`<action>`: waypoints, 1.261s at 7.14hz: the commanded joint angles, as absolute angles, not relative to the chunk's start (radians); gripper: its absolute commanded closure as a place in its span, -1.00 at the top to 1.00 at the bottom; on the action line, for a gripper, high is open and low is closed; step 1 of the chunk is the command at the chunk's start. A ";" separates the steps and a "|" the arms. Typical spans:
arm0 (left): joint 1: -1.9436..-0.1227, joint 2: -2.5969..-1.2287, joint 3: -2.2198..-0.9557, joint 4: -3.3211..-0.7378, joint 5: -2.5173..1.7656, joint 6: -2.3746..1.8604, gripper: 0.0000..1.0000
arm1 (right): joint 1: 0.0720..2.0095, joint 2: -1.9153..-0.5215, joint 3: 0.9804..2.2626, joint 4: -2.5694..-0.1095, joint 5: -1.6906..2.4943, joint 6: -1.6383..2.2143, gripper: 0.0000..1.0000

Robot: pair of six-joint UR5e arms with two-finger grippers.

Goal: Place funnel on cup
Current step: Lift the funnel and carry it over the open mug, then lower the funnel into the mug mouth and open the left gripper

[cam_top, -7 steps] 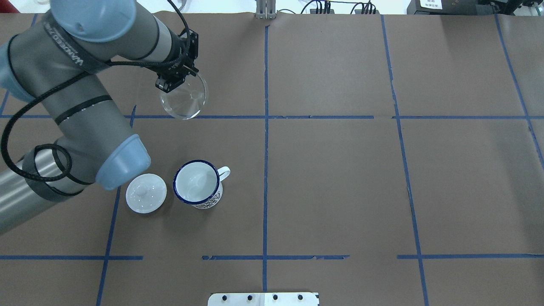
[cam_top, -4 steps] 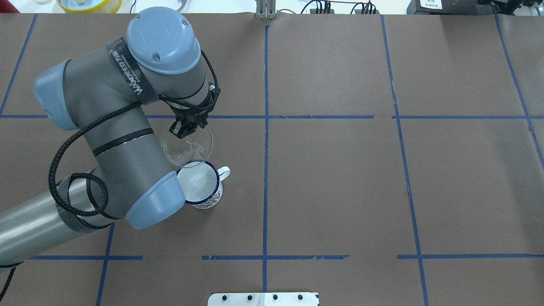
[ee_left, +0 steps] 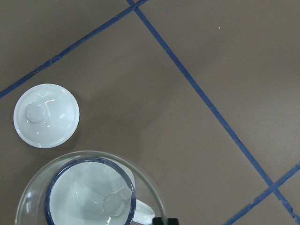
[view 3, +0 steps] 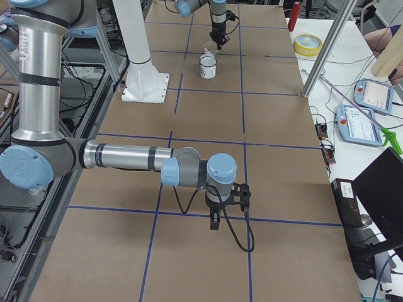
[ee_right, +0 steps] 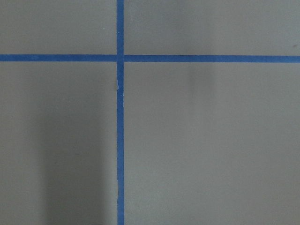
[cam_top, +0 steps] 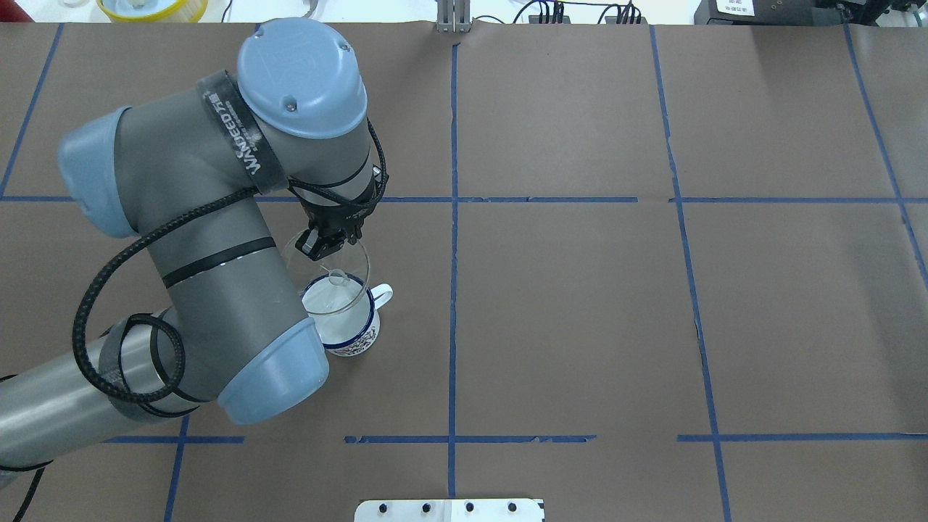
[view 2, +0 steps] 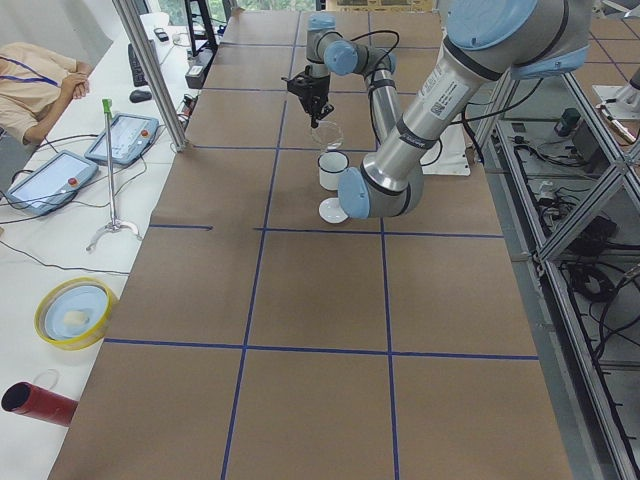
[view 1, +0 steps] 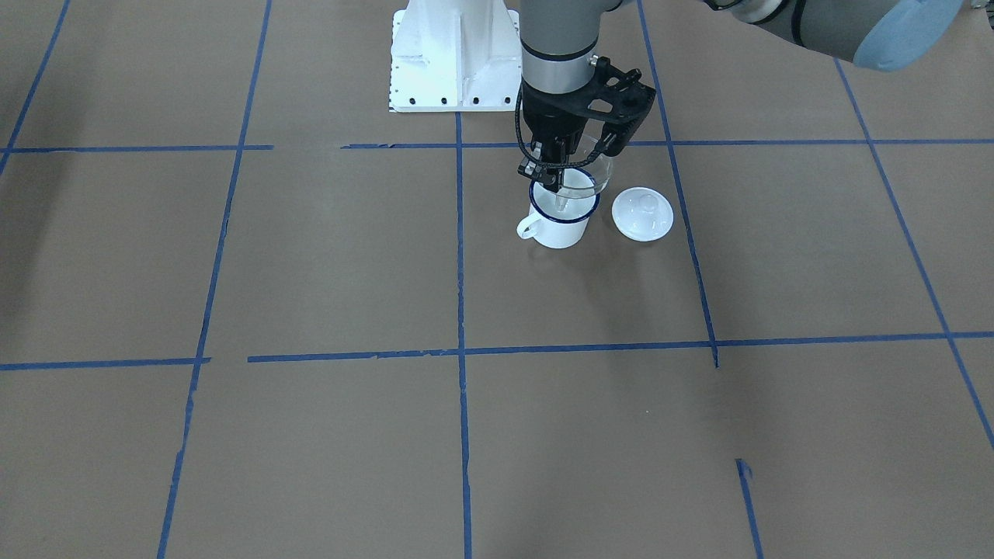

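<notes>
My left gripper [cam_top: 320, 245] is shut on the rim of the clear plastic funnel [cam_top: 330, 280] and holds it over the white, blue-rimmed cup [cam_top: 353, 335]. In the front view the left gripper [view 1: 550, 181] holds the funnel [view 1: 581, 177] just above the cup [view 1: 556, 230], with the spout at the cup's mouth. I cannot tell if they touch. The left wrist view looks down through the funnel [ee_left: 151, 190] at the cup [ee_left: 79, 194]. My right gripper [view 3: 214, 224] hangs near the table far from the cup; it is open.
A round white knobbed lid [view 1: 642, 214] lies on the table just beside the cup; it also shows in the left wrist view [ee_left: 46, 115]. In the overhead view my left elbow [cam_top: 272, 377] hides it. Brown paper with blue tape lines covers the table [cam_top: 580, 304].
My left arm has carried the funnel from the far side of the table toward the robot, to over the cup. The elbow now covers the lid in the overhead view.
</notes>
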State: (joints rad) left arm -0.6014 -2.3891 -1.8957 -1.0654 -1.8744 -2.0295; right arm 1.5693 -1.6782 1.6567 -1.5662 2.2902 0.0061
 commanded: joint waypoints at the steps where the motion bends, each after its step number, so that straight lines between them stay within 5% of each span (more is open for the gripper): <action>1: -0.554 -2.378 -1.885 -1.055 -1.890 -2.014 -1.00 | 1.569 -1.678 1.657 -1.566 2.290 0.006 1.00; 9: -0.537 -2.364 -1.750 -1.138 -1.891 -1.825 -1.00 | 1.569 -1.678 1.657 -1.566 2.290 0.006 1.00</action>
State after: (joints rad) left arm -0.5402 -2.3652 -1.7534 -1.1355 -1.8904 -1.8273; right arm 1.5693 -1.6782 1.6567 -1.5662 2.2902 0.0061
